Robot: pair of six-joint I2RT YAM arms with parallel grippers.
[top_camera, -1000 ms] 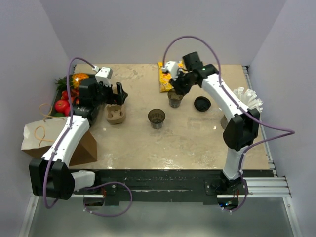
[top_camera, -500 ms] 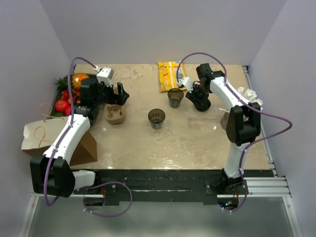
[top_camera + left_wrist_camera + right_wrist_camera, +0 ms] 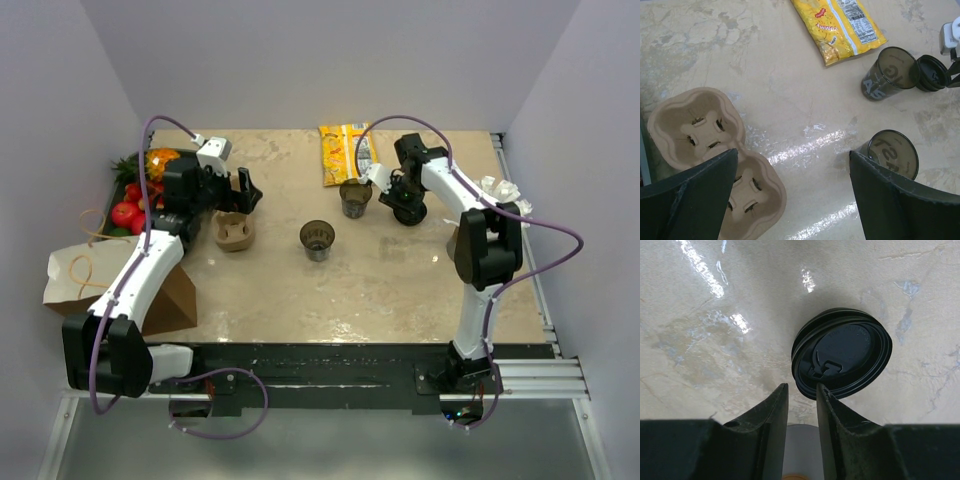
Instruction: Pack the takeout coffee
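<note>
- Progress: nothing is packed yet. Both cups stand loose on the bench (image 3: pixel 400 290) with no lids on: one mid-bench (image 3: pixel 318 240), one further back (image 3: pixel 354 198) just beside the snack bag (image 3: pixel 343 152).
- Cup carrier (image 3: pixel 233 230) sits at the left, both pockets empty. Paper bag (image 3: pixel 80 275) lies off the left edge, next to the fruit (image 3: pixel 135 195).
- Two lids are in view, stacked together. They lie flat on the bench just right of the back cup.
- My read of what's left: lid the cups, seat them in the carrier, then bag it.
- Right arm reaches far back, wrist pointing down. Right end effector (image 3: pixel 801 390) hangs over the near rim of the lids with a narrow gap and nothing clamped. Can't tell if it touches the lids.
- Left arm is stretched out toward the carrier. Left end effector (image 3: pixel 792 152) is spread wide and empty, hovering above the carrier.
</note>
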